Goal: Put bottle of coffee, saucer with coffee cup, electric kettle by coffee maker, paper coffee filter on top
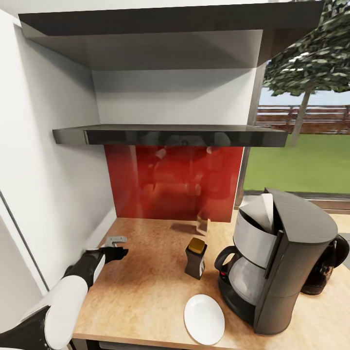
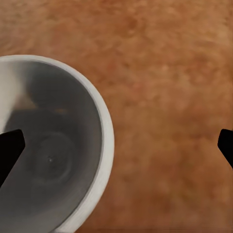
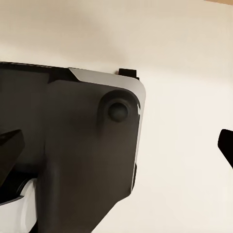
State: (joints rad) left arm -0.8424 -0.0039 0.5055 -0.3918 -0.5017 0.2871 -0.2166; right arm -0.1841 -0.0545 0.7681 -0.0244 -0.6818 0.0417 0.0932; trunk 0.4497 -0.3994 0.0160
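Note:
On the kitchen countertop [image 1: 146, 287] stands the coffee maker [image 1: 284, 272], with a white paper coffee filter [image 1: 262, 210] in its top. The bottle of coffee [image 1: 196, 258] stands just left of it, and the saucer [image 1: 204, 318] lies bare near the front edge. Part of the electric kettle [image 1: 326, 270] peeks out behind the coffee maker. My left gripper [image 1: 114, 247] hovers over the counter's left side. In the left wrist view the left gripper [image 2: 116, 148] is open above the coffee cup [image 2: 53, 145], one fingertip [image 2: 10, 150] over the cup's hollow. The right gripper [image 3: 116, 150] is open.
Two black kitchen shelves [image 1: 170, 135] hang above the counter, over a red backsplash [image 1: 175, 182]. A white wall [image 1: 48, 170] closes the left side and a window [image 1: 301, 160] the right. The right wrist view looks at a dark panel [image 3: 73, 145] against a pale surface.

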